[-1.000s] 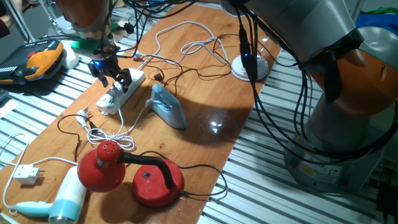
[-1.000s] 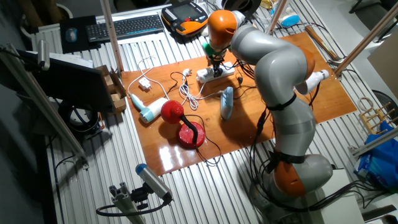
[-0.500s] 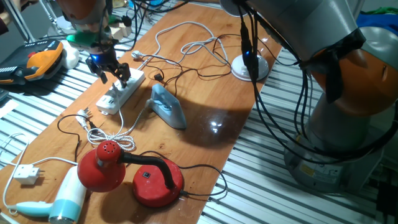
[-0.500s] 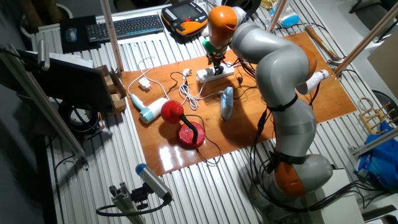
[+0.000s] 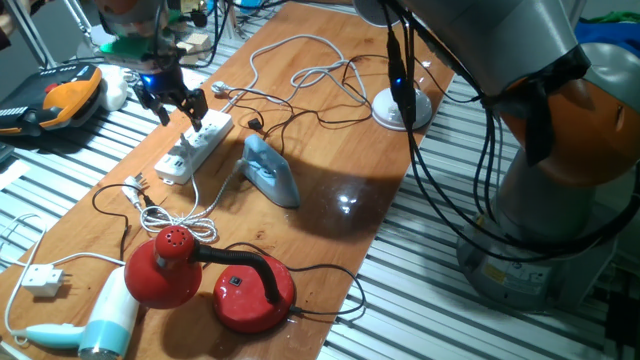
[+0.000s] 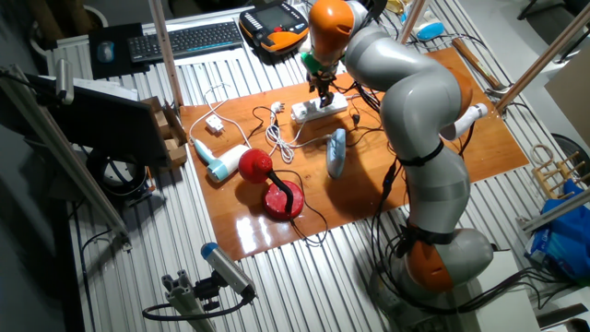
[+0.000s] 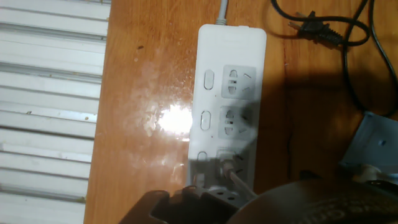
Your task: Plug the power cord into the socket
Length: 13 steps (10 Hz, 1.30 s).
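Note:
The socket (image 5: 200,140) is a long white strip lying on the wooden table, also seen in the other fixed view (image 6: 320,109). My gripper (image 5: 175,108) hangs open and empty a little above its near half. In the hand view the socket (image 7: 231,93) runs up the middle with a row of outlets, and a pale stub sits at the lowest one. The power cord's small black plug (image 7: 313,29) lies loose on the wood beside the strip's far end, prongs bare. From the fixed view the plug (image 5: 256,125) rests right of the strip, apart from my fingers.
A blue iron (image 5: 270,170) lies just right of the strip. A red desk lamp (image 5: 215,275) and a hair dryer (image 5: 105,320) sit at the near end; a white-grey braided cord's plug (image 5: 135,185) is in the strip. An orange pendant (image 5: 60,95) lies off the table's left edge.
My gripper has lifted from just over the strip. It stays open and empty; the strip and cords have not moved.

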### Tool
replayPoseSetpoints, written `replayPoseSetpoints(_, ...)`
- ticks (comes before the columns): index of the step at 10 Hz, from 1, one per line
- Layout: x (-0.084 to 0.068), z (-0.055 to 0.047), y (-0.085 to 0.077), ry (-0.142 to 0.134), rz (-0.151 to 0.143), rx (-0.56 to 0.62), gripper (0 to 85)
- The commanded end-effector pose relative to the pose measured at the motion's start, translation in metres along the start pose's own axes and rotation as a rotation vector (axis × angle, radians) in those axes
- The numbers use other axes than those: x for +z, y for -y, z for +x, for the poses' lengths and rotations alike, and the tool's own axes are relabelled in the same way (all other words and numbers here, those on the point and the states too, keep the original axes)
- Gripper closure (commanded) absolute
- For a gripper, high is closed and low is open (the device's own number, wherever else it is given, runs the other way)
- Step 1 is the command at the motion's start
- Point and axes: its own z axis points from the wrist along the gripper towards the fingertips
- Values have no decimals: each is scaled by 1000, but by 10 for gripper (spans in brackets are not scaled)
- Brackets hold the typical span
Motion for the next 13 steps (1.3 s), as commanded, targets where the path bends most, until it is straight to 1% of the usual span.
replayPoseSetpoints(1,-4,2,0,0,1,-4,170)
replayPoseSetpoints(4,-20,14,5,-2,2,-6,170)
replayPoseSetpoints(5,-25,19,7,1,6,-4,170)
replayPoseSetpoints(6,-31,26,9,-3,5,-3,170)
replayPoseSetpoints(7,-33,33,10,-6,5,-1,170)
replayPoseSetpoints(9,-33,47,12,14,-9,-15,170)
replayPoseSetpoints(10,-33,55,13,15,-17,-20,170)
replayPoseSetpoints(11,-32,61,14,15,-18,-25,170)
replayPoseSetpoints(12,-30,66,15,10,-22,-26,170)
replayPoseSetpoints(13,-27,70,15,4,-26,-29,340)
